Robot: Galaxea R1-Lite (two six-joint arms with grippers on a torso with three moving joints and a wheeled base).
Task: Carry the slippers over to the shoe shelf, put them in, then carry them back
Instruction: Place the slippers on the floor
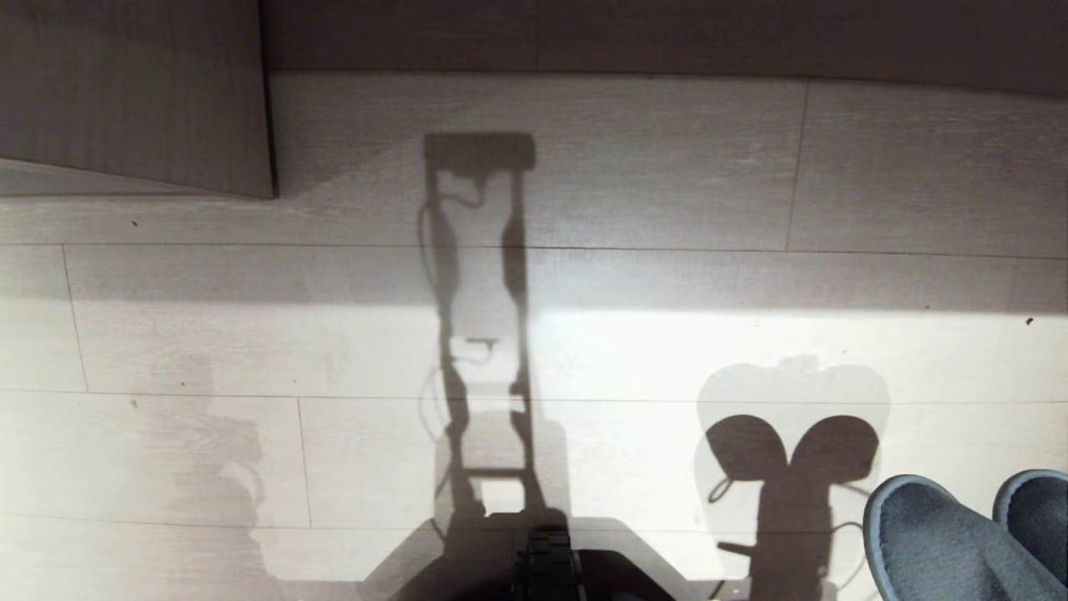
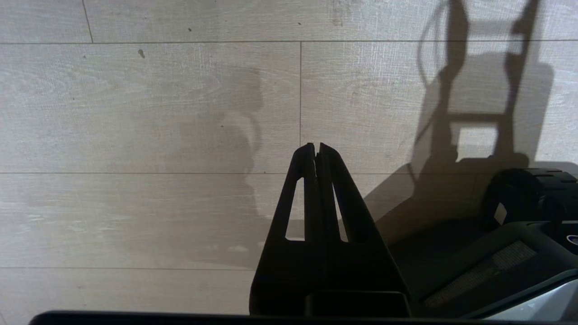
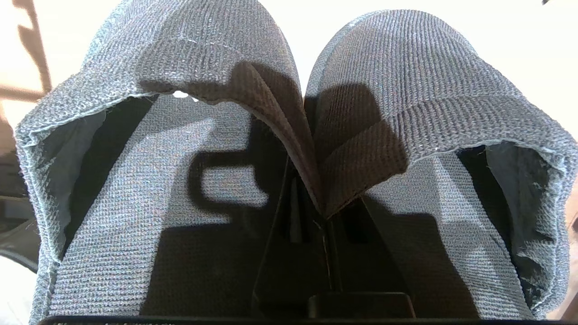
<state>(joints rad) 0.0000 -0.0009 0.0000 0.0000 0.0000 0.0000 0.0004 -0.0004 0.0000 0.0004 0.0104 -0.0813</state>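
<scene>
Right end effector point(image 3: 321, 212) pinches the slippers point(image 3: 289, 135) by their inner edges — toes forward, held above the floor point(image 1: 667, 351) at the robot's right. Left end effector point(image 2: 316, 149) pressed together, empty, pointing out over the floor.

Pale wood-grain plank floor point(image 1: 667, 167) — bright light band across the middle, hard shadows. Taupe wood-grain panel point(image 1: 133, 92) at far left; dark board point(image 1: 667, 37) along the far edge.

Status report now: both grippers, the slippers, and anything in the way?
Right gripper shut on slippers, pinching both inner edges together. Left gripper shut, empty, over bare floor. Shoe shelf not identifiable; taupe board far left. Nothing in the way.
</scene>
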